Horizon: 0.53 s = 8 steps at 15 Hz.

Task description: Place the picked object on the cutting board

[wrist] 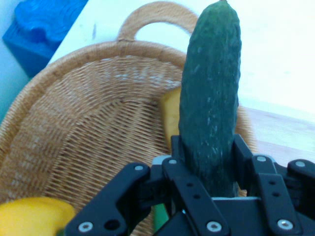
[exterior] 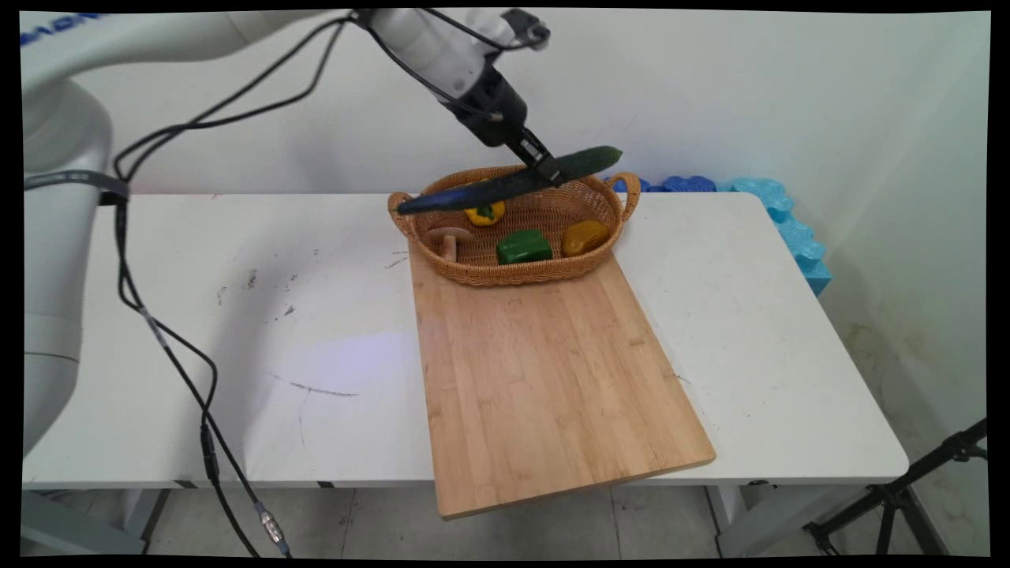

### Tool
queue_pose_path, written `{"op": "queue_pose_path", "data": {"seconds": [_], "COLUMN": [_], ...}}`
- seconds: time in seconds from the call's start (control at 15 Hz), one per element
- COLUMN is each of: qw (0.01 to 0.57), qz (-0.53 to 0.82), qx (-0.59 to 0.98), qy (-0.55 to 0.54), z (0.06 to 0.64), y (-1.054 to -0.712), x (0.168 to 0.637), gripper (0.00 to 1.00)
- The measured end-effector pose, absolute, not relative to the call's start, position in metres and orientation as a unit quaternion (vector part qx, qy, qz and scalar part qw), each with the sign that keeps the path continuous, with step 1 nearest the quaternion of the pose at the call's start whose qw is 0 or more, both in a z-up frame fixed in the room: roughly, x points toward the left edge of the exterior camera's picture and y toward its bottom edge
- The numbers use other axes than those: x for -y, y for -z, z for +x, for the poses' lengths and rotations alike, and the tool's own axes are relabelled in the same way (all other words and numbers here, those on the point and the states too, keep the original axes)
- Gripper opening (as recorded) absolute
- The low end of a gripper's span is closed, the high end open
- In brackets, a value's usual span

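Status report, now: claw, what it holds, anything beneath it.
Claw shut on cucumber, held in the air. Wicker basket directly below, on cutting board. Inside: mushroom, green pepper.

Dark green cucumber (exterior: 513,181), long and nearly level, is held in the air above the basket (exterior: 505,272).

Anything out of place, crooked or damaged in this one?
Mostly tidy. The cutting board lies skewed and its near end overhangs the table edge. The table carries dark scuffs left of the board. The tool holds a cucumber over the basket.
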State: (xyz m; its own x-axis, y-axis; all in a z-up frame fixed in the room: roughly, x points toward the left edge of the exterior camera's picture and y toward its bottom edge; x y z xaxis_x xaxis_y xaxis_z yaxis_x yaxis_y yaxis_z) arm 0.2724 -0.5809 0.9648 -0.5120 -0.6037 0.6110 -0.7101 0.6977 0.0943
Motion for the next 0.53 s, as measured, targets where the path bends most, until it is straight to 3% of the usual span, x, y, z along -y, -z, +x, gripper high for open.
{"op": "queue_pose_path", "data": {"seconds": [0.53], "qw": [0.353], "qz": [0.372], "qx": [0.857], "qy": [-0.045], "z": [0.286], "y": [-0.999], "x": [0.491], "gripper": [0.0]}}
